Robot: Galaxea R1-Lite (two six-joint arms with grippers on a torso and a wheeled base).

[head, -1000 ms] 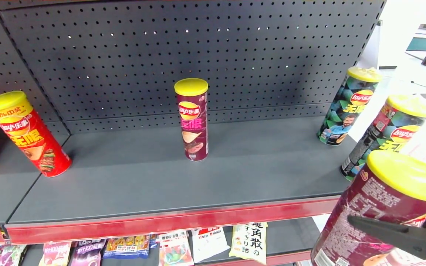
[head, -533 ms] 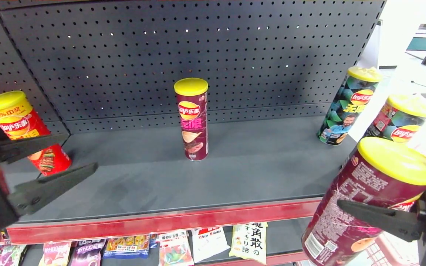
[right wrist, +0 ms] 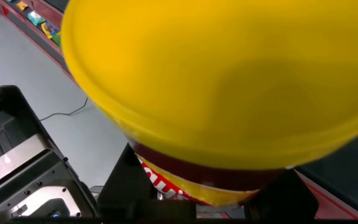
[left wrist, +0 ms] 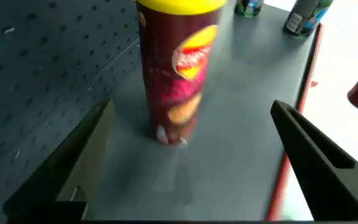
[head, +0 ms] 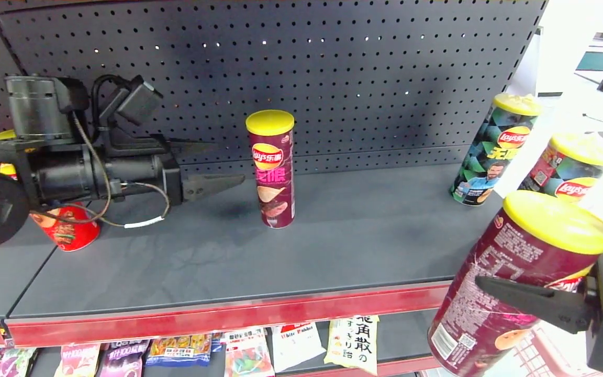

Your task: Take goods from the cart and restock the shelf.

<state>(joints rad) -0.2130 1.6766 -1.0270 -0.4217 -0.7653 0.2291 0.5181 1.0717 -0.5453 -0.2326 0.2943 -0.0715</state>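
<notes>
R gripper (head: 513, 293) fingers clamp tilted chip can (head: 521, 256) between them. L gripper (head: 227, 162) fingers wide apart; upright maroon can (head: 272, 173) just beyond tips.

shelf (head: 202, 262): can (head: 271, 167) centre | left end effector (head: 228, 163) left | 2 cans (head: 492, 152) (head: 566, 173) right | held can (head: 516, 283) front-right

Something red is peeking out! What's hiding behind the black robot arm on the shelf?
A red chip can: its bottom and a bit of yellow lid show. The left arm covers its middle.
</notes>
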